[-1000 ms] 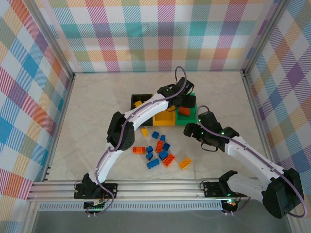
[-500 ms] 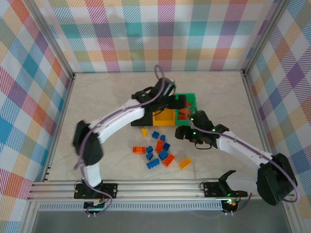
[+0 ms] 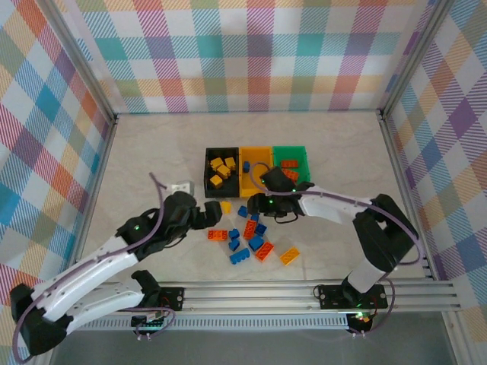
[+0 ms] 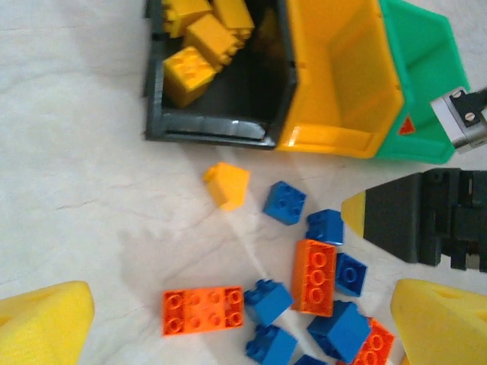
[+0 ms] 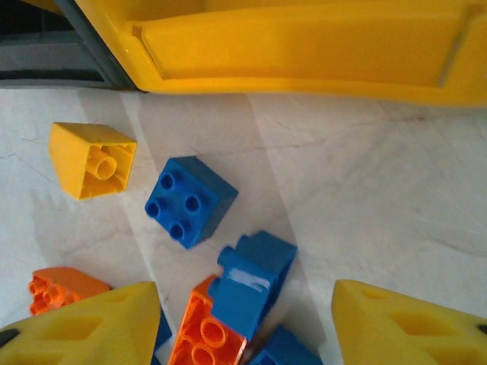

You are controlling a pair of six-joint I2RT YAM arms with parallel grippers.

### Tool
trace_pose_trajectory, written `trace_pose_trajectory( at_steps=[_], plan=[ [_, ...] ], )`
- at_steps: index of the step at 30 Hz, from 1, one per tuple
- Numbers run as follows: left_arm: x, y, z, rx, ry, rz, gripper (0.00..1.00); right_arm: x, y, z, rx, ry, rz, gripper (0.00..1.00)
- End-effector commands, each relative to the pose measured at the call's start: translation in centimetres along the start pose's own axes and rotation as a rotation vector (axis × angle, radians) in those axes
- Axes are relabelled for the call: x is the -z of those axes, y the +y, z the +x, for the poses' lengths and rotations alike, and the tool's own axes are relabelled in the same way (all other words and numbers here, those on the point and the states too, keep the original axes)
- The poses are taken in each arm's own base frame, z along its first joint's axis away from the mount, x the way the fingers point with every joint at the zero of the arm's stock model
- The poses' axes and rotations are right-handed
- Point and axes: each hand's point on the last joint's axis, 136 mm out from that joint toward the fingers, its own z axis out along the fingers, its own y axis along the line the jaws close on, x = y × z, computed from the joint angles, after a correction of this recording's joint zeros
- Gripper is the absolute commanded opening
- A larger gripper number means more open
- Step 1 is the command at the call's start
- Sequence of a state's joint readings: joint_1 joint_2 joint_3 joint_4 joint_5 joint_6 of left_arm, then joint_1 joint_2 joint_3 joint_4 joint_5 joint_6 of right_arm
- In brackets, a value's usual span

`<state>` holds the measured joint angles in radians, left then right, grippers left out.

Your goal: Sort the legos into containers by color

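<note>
Three joined containers stand at mid-table: black (image 3: 207,171) holding yellow legos (image 3: 221,165), yellow (image 3: 256,181), and green (image 3: 304,152) holding orange-red legos (image 3: 289,164). Loose blue and orange legos (image 3: 247,232) lie in front of them. My left gripper (image 3: 205,214) is open, left of the pile, over an orange flat brick (image 4: 202,310). My right gripper (image 3: 257,205) hangs at the pile's far edge. In the right wrist view its jaws (image 5: 247,327) stand apart either side of a tipped blue brick (image 5: 251,281), not touching it.
A lone yellow brick (image 3: 225,207) lies just in front of the black bin, and another (image 3: 289,256) at the pile's near right. A blue square brick (image 5: 189,201) sits near the yellow bin's wall (image 5: 304,46). Metal rails (image 3: 251,293) edge the near side.
My left arm pulled back from over the green bin to the pile's left, jaws opening wide. My right arm swung left from beside the green bin to the pile, jaws narrowing.
</note>
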<state>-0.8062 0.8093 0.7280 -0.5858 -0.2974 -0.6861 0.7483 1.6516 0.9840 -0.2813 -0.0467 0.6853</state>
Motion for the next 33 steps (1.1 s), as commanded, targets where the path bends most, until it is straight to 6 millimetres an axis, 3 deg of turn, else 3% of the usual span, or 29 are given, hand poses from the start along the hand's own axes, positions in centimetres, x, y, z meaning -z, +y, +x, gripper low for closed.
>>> trace_pose_trajectory(
  at_steps=[1,8,14,19,23,28,33],
  plan=[
    [0.8,3.5,1.0,0.067,-0.021,-0.098,1.00,-0.8,0.5,-0.6,-0.033,-0.006,0.029,0.57],
    [1.4,5.0,1.3,0.084,-0.059,-0.121,1.00,-2.1,-1.0,0.7,-0.050,0.057,0.154,0.49],
    [0.9,4.3,1.1,0.034,-0.044,-0.112,1.00,-2.3,-2.1,2.0,-0.057,0.095,0.202,0.41],
    [0.4,3.5,1.0,-0.019,-0.019,-0.109,1.00,-1.8,-1.7,1.6,-0.044,0.065,0.178,0.32],
    [0.2,2.4,1.0,-0.056,0.006,-0.076,1.00,0.3,-0.1,-0.1,-0.005,-0.007,0.131,0.27],
    [-0.3,0.5,2.0,-0.129,0.084,0.007,0.99,4.2,2.4,-4.1,0.057,-0.132,0.091,0.26],
    [-1.6,-1.1,4.1,-0.177,0.202,0.057,0.92,4.2,2.8,-8.6,0.041,-0.171,0.103,0.27]
  ],
)
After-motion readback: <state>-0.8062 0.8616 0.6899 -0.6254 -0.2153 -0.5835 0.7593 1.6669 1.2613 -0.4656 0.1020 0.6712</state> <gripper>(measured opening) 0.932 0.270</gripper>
